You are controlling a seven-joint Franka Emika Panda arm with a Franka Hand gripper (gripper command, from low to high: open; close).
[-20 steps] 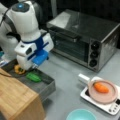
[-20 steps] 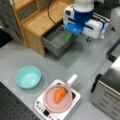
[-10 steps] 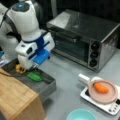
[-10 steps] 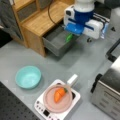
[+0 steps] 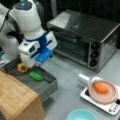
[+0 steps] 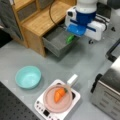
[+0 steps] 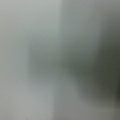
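My gripper (image 5: 37,64) hangs at the end of the white and blue hand, just above the open grey drawer (image 5: 46,86). In a front view the gripper (image 6: 73,34) is over the drawer's (image 6: 53,43) far right part. The hand's body hides the fingers. A green vegetable (image 5: 35,76) lies in the drawer right below the hand, also seen as the green vegetable (image 6: 70,38). A yellow-orange item (image 5: 22,68) lies beside it, further in. The wrist view is a blurred grey surface with nothing I can make out.
A wooden cabinet (image 5: 17,100) (image 6: 42,20) holds the drawer. A toaster oven (image 5: 85,37) stands behind. A carrot (image 5: 100,88) (image 6: 59,94) lies in a pink pan (image 6: 53,105) on a white hotplate (image 5: 110,106). A teal bowl (image 6: 28,77) sits on the grey table.
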